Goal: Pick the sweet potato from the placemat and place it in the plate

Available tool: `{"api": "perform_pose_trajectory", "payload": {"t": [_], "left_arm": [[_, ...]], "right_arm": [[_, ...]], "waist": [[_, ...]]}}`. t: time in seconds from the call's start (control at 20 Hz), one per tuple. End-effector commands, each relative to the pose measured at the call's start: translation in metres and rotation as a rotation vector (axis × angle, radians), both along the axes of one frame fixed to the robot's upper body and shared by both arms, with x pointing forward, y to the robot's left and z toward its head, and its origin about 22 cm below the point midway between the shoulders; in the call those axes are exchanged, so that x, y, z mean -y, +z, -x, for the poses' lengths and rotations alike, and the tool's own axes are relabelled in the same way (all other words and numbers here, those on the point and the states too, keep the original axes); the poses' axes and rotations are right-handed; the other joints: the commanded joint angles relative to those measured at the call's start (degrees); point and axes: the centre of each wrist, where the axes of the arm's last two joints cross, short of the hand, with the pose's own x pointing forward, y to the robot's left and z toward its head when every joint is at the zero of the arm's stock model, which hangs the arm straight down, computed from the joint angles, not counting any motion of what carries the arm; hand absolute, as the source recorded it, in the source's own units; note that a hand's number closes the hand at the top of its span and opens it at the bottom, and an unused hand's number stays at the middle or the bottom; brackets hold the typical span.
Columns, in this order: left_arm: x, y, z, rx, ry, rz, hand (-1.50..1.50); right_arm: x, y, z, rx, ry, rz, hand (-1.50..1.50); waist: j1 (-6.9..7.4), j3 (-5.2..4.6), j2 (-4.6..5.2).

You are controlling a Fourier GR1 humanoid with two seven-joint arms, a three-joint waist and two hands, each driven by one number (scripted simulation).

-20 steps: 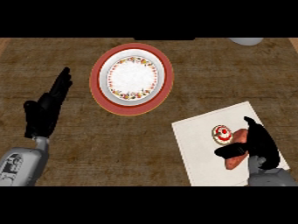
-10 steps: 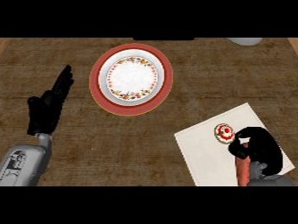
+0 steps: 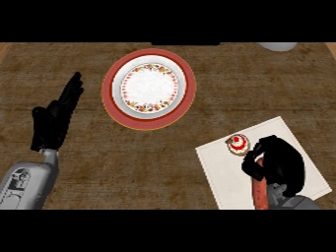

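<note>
**Right hand closing over the sweet potato on the placemat**

Since the earlier frames, the right hand (image 3: 278, 165) has drawn in over the elongated reddish-brown sweet potato (image 3: 259, 193), whose lower stretch shows beneath the palm. It lies on the pale rectangular placemat (image 3: 221, 167), at the lower right of the brown wooden countertop (image 3: 90, 74). The black fingers curl round the upper end; the grasp appears formed, with lift not yet begun. Just beside the hand sits a small round red-and-white object (image 3: 237, 143). The target, a white round plate with a floral border and red rim (image 3: 150, 123), stands well apart, up and left. A sound lift would rise straight, clearing the small object before crossing. The left hand (image 3: 54, 118) rests at the left with straight fingers.
</note>
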Motion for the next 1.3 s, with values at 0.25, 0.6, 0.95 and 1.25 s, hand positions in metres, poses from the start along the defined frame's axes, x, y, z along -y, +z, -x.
{"api": "perform_pose_trajectory", "payload": {"t": [0.25, 0.6, 0.95, 1.25], "left_arm": [[0.001, 0.007, 0.0, 0.002, -0.008, -0.006, 0.0], [0.0, -0.002, 0.009, 0.003, -0.006, 0.002, 0.0], [0.013, -0.004, -0.001, 0.005, -0.026, 0.002, 0.0], [0.014, -0.01, 0.009, 0.007, -0.027, 0.022, 0.0]], "right_arm": [[-0.023, 0.07, -0.007, 0.465, 0.192, 0.157, 1.5], [-0.067, 0.115, -0.009, 0.683, 0.376, 0.104, 1.5], [-0.126, 0.146, -0.056, 0.619, 0.437, -0.071, 1.5], [-0.148, 0.115, -0.11, 0.583, 0.427, -0.121, 1.5]], "waist": [[-0.05, 0.02, -0.1], [0.77, 0.01, 0.06], [0.78, -0.01, 0.28], [2.0, 0.0, 0.54]]}}
